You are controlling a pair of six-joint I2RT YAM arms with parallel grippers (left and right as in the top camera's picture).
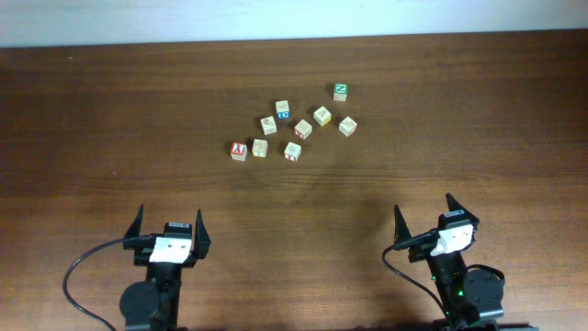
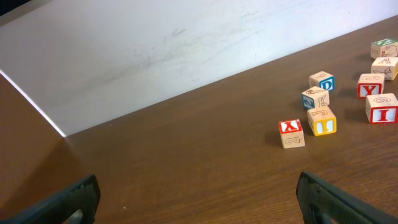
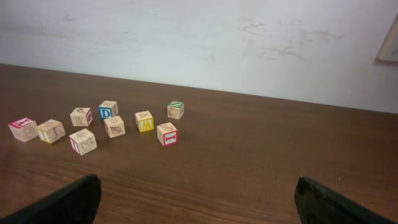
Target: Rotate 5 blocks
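Several small light-wood alphabet blocks lie in a loose cluster on the brown table, beyond the middle. The green "Z" block (image 1: 340,91) (image 3: 175,109) is the farthest. A yellow-marked block (image 1: 322,115) (image 3: 145,121) sits just in front of it, with red-marked ones (image 1: 347,126) (image 1: 292,152) (image 3: 166,134) around it. A blue "D" cube (image 1: 283,110) (image 2: 322,80) and a red-lettered cube (image 1: 239,151) (image 2: 291,132) mark the cluster's left side. My left gripper (image 1: 169,221) (image 2: 199,202) and right gripper (image 1: 424,208) (image 3: 198,202) both stand open and empty near the front edge, well short of the blocks.
The white wall (image 3: 205,37) rises right behind the table's (image 1: 110,110) far edge. Black cables (image 1: 87,262) loop beside each arm base at the front. Bare wood lies between the grippers and the cluster.
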